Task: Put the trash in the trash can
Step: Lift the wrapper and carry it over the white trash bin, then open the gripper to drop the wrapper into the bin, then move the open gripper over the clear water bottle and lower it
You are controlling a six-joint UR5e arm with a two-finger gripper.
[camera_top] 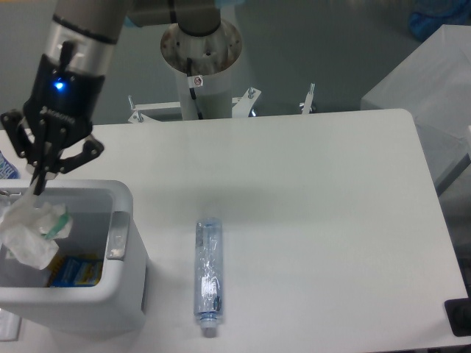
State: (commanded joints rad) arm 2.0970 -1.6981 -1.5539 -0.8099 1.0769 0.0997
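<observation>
gripper (38,185) at left edge pinches crumpled wrapper (31,232), hanging over white trash can (121,294) mouth, positioned for drop; bottle (207,276) lies on table.

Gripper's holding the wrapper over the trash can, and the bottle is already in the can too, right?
No. The camera view shows the bottle lying on the table, beside the trash can. The gripper does hold the wrapper over it.
</observation>
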